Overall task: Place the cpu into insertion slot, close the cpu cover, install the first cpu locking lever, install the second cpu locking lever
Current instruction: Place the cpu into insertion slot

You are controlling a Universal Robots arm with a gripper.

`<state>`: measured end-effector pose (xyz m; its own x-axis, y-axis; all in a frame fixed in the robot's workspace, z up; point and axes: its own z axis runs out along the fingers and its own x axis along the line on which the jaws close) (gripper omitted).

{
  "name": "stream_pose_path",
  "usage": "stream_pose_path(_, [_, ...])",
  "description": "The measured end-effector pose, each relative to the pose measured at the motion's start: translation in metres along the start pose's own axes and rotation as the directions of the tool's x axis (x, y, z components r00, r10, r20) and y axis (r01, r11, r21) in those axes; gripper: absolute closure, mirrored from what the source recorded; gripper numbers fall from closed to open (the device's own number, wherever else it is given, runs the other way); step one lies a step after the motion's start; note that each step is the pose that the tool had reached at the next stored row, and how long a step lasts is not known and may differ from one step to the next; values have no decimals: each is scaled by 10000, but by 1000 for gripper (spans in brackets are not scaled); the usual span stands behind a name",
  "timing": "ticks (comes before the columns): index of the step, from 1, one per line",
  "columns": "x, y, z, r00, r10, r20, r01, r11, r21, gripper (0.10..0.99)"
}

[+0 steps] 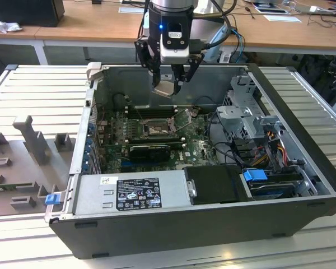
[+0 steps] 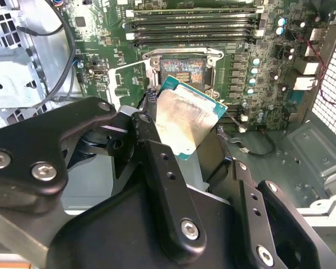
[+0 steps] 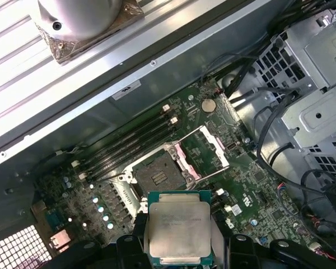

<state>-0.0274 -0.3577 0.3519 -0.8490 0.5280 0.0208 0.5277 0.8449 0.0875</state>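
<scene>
Scene: open dark-grey computer case point(image 1: 213, 224) lying on a ribbed grey metal tabletop point(image 1: 33, 89), with green circuit board exposed inside.

Gripper: black two-fingered gripper point(image 1: 167, 83), poised over the far wall of the case in the exterior view, clenched on opposite edges of the chip.

Cpu: small flat square cpu with a pale silver-beige metal top point(image 1: 165, 88) point(image 2: 190, 120) point(image 3: 179, 230), held in the air well apart from the board and tilted rather than level in the exterior view. Green edge visible round the metal cap in both wrist views.

Insertion slot: square insertion slot with a dark metal rim and brownish-gold pin field point(image 1: 157, 130) point(image 2: 182, 70) point(image 3: 159, 176), bare, with nothing seated in it.

Cpu cover: thin silver-grey metal frame cpu cover point(image 3: 217, 148), swung up and open just beside the socket.

Neighbours: long black memory slots point(image 3: 129, 148) just beside the socket. Long black graphics card point(image 1: 151, 150) on its near side in the exterior view.

Progress: judged to be the first step. Chip carried but not seated, cover not closed, and no lever seen to be fastened.

Risk, tilt: a canted chip could meet the socket corner-first and bend the fine pins.

Risk, orientation: a chip turned the wrong way would not drop in, and pressing it would damage both parts.

Risk, grip: an edge-only hold could slip and drop the chip onto the board.

Risk, clearance: the raised cover stands close to the likely descent path and could catch a finger.
</scene>
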Motion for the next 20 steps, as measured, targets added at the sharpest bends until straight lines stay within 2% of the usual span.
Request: stream_pose_path(20, [0, -1, 13, 9974, 719, 63, -719, 9974, -18, 557])
